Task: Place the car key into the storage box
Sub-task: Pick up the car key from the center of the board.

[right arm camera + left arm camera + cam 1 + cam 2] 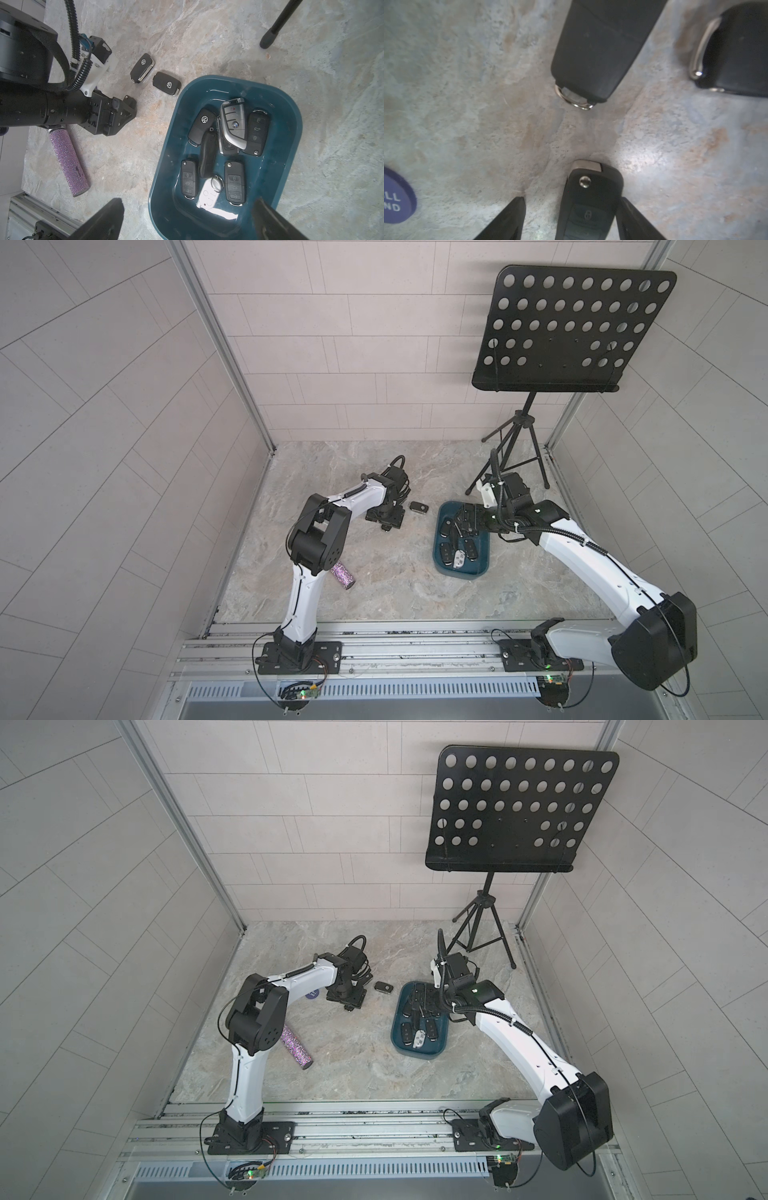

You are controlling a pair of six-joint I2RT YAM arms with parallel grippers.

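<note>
Car key (589, 197) first: it lies flat on the desk (374, 593), buttons up, outside the storage box (164, 155) and between the left jaws. Those jaws stand low over the desk, spread to either side of the key. On one side I see bare desk between finger and key; on the other the finger sits right at the key's edge, and I cannot tell whether it touches. In both top views the left arm (357, 495) hides this key from me.

Just past the key lie two more black fobs on the desk. One (142, 67) points its ring end back toward the left jaws; the other (166, 83) lies just beside the rim of the storage box, outside it.

The right jaws hang over the storage box, spread wide, with nothing between them. The box sits on the desk on the right arm's side and holds a heap of fobs. A silver fob (234, 124) rests on top of black ones, and a white fob (207, 194) with a ring lies between two black ones.

A purple glittery tube (344, 576) lies on the desk near the left arm. A blue disc (396, 199) shows on the desk beside the left jaws, its lettering cut off. A black music stand (573, 327) stands at the far corner behind the right arm.
</note>
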